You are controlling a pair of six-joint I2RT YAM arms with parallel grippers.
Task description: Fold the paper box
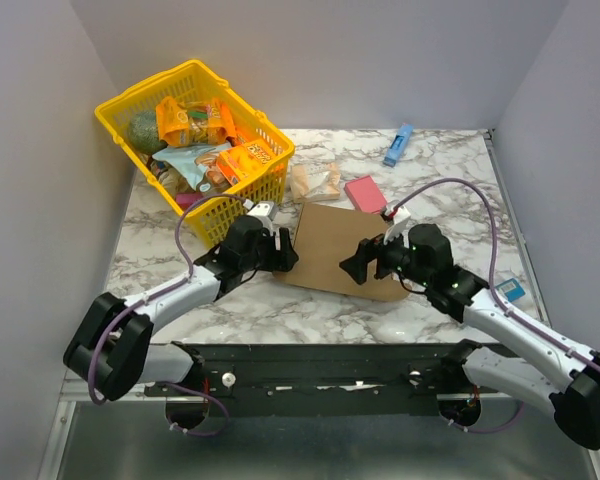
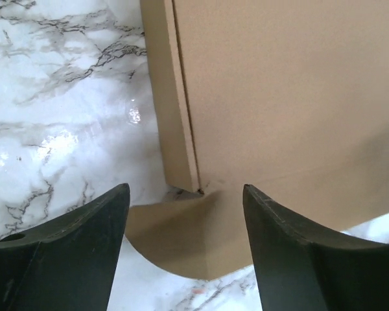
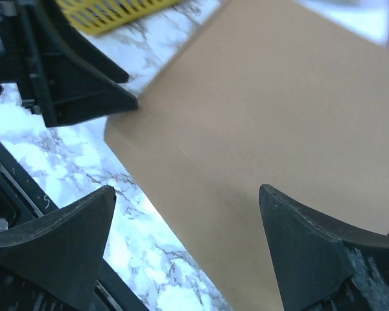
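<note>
The paper box (image 1: 332,245) is a flat brown cardboard sheet lying on the marble table between the two arms. My left gripper (image 1: 283,256) is open at the sheet's near left corner, and in the left wrist view its fingers (image 2: 71,253) straddle a rounded corner flap (image 2: 188,240) beside a folded side strip (image 2: 172,97). My right gripper (image 1: 360,262) is open and empty above the sheet's near right part. The right wrist view shows the cardboard (image 3: 279,123) filling most of the frame, with the left gripper (image 3: 71,78) at its far edge.
A yellow basket (image 1: 195,150) full of snack packets stands at the back left, close to the sheet's far left corner. A wrapped pastry (image 1: 315,182) and a pink pad (image 1: 365,193) lie just behind the sheet. A blue marker (image 1: 397,146) lies at the back, a small blue item (image 1: 508,290) at the right.
</note>
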